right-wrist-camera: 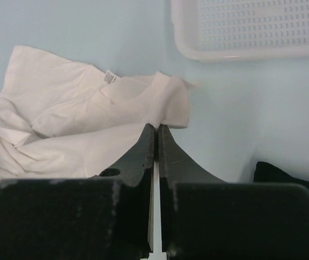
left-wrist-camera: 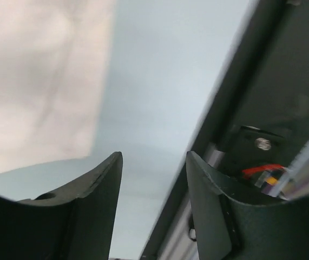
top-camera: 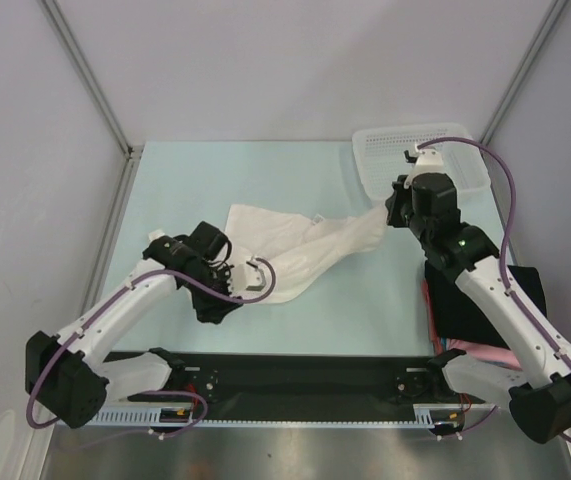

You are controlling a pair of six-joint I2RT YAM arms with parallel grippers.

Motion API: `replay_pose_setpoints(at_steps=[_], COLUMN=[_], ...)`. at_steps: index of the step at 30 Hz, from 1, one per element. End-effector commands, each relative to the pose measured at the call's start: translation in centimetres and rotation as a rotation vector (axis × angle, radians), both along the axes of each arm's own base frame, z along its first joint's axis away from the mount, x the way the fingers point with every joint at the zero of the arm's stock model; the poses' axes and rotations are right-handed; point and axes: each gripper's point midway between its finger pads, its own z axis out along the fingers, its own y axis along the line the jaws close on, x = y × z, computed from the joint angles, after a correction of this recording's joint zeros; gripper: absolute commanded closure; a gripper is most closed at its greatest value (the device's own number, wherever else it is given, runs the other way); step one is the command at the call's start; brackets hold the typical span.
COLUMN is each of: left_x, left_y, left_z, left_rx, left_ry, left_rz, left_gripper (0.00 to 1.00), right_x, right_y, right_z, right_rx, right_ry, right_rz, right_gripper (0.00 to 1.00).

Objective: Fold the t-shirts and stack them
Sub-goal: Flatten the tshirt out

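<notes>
The white t-shirt (top-camera: 295,245) lies crumpled and stretched across the middle of the table. My right gripper (top-camera: 390,215) is shut on its right end; in the right wrist view the closed fingertips (right-wrist-camera: 150,135) pinch the cloth's edge (right-wrist-camera: 168,105), and my right gripper (right-wrist-camera: 157,127) has no gap between its jaws. My left gripper (top-camera: 215,308) is open by the shirt's near left edge, with only bare table between its jaws (left-wrist-camera: 154,154); the white shirt (left-wrist-camera: 35,81) lies to their upper left. The folded black t-shirt (top-camera: 485,300) lies on the pink one (top-camera: 490,353) at the right, partly under my right arm.
The white mesh basket (top-camera: 420,160) stands at the back right, just behind my right gripper, and also shows in the right wrist view (right-wrist-camera: 251,27). The black base rail (top-camera: 305,375) runs along the near edge, close to my left gripper (left-wrist-camera: 273,108).
</notes>
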Motion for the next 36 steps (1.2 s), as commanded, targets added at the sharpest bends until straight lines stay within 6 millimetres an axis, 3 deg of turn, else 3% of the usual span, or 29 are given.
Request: replay_pose_setpoints(at_steps=[1,4,9,11,16,20,22,24,25,28,30,31,32,33,34,35,36], left_x=[8.4,11.3,11.2,12.5,11.8,11.9,11.7,11.4,11.4,12.7,16.3,17.8,19.4,22.6,24.4,26.2,29.7], left_y=[1.5,3.9,6.9,6.9,5.1,5.0,4.1,3.3,3.0,3.0,4.5,5.6,8.2,9.3,10.6,13.3,13.9], left_z=[1.5,0.1,-5.6,-6.1,-6.9,-7.5,-7.0,-6.6,-6.2,-4.9,-2.4,-1.3,-0.1,2.7,4.4,6.4,10.8], left_rx=[0.057,0.094,0.26,0.263,0.182,0.181,0.135,0.089,0.07,0.039,0.007,0.009,0.03,0.026,0.03,0.063,0.021], left_ry=[-0.371,-0.381,-0.279,-0.332,-0.252,-0.242,-0.225,-0.208,-0.216,-0.284,-0.383,-0.413,-0.445,-0.516,-0.568,-0.63,-0.723], left_rz=[0.218,0.338,0.312,0.312,0.267,0.282,0.279,0.27,0.27,0.332,0.485,0.551,0.65,0.72,0.776,0.866,0.923], left_gripper=[0.44,0.38,0.35,0.37,0.44,0.77,0.77,0.94,1.0,1.0,1.0,1.0,1.0,1.0,1.0,1.0,1.0], right_x=[0.3,0.5,0.8,0.8,0.9,0.9,0.9,0.9,1.0,1.4,3.2,4.2,5.7,8.1,10.2,12.5,15.6], right_y=[-0.8,-0.6,-0.9,-0.9,-1.1,-1.3,-1.4,-1.5,-1.6,-1.1,0.0,1.4,2.3,3.5,4.2,4.3,5.7], right_z=[1.5,1.1,0.8,0.6,0.2,0.1,0.0,-0.1,0.0,0.0,0.3,1.8,3.5,2.2,6.4,8.6,7.1], right_rx=[0.046,0.053,0.049,0.05,0.05,0.049,0.047,0.044,0.046,0.072,0.123,0.162,0.19,0.197,0.241,0.279,0.312], right_ry=[-0.061,-0.053,-0.049,-0.046,-0.035,-0.034,-0.029,-0.025,-0.029,-0.032,-0.051,-0.08,-0.137,-0.104,-0.19,-0.236,-0.193], right_rz=[-0.039,-0.031,-0.038,-0.037,-0.043,-0.048,-0.049,-0.051,-0.054,-0.036,-0.015,0.037,0.062,0.077,0.086,0.09,0.124], right_gripper=[1.0,1.0,1.0,1.0,1.0,1.0,1.0,1.0,1.0,1.0,1.0,1.0,1.0,1.0,1.0,1.0,1.0])
